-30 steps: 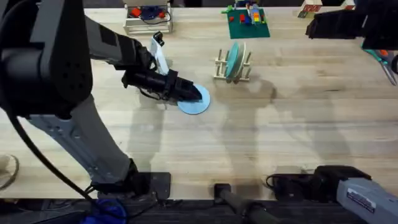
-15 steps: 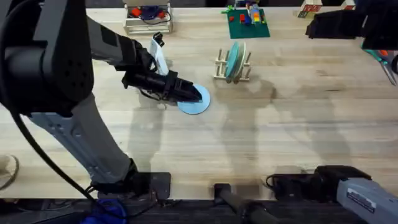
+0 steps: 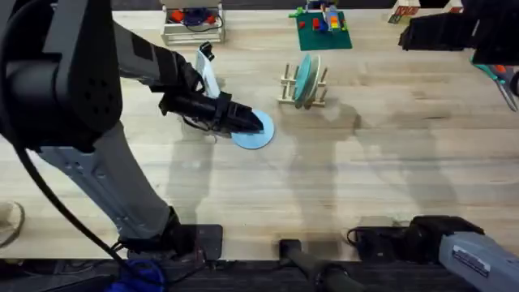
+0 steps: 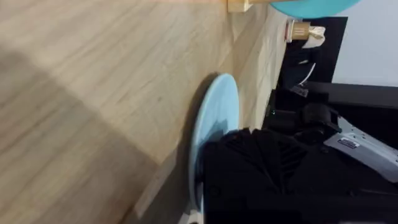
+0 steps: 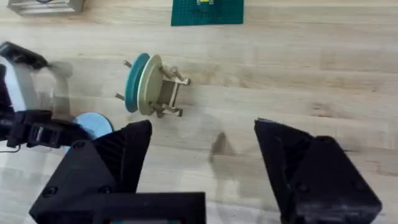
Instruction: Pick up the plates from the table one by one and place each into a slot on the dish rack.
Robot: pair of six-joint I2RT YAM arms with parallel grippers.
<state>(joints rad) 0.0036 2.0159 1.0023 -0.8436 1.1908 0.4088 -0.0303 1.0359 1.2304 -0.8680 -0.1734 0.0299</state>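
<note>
Two plates, teal [image 3: 304, 77] and cream [image 3: 314, 75], stand in the dish rack [image 3: 302, 88]; the left claw [image 3: 256, 122], apparently clamped, grips the pale blue plate [image 3: 255, 135] mid-tabletop [image 3: 389, 162].

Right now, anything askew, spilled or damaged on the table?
Nothing stands out. The teal plate and cream plate stand upright in the dish rack; the light blue plate is held in the left tool.
</note>
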